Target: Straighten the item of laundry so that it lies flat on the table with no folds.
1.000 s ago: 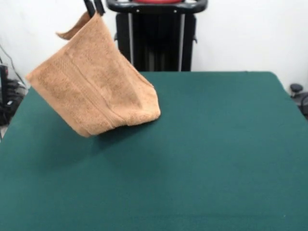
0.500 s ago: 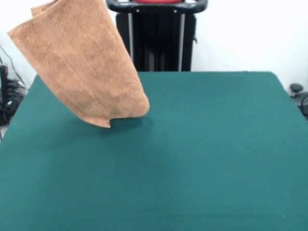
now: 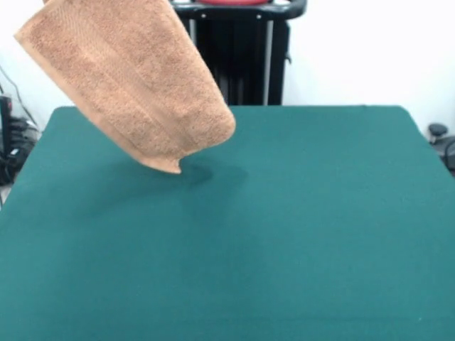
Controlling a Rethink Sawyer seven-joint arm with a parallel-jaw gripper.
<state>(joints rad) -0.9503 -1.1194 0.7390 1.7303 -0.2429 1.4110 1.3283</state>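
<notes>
Front view is the only view given for this moment, and the claw itself is not seen in it: the top edge of the picture cuts off everything above the towel, so its state cannot be told. No point can be put on it.

Directly below that top edge, the towel is seen hanging in the air at the upper left part of the picture. It is held up from above, out of the picture, and it is tilted, with its long side running from the upper left down to the lower right. A woven ribbed band is seen crossing it diagonally, near its lower edge. The cloth is doubled or folded, so a rounded bulge is formed at the lower right, and one small corner points down at the bottom. Whether that corner touches the surface or hangs just above it cannot be told; a soft dark shadow is seen on the green cloth just beside it.

Further outward, the green surface fills the lower part of the picture. Behind its far edge the black pedestal of the robot is seen against a white wall.
</notes>
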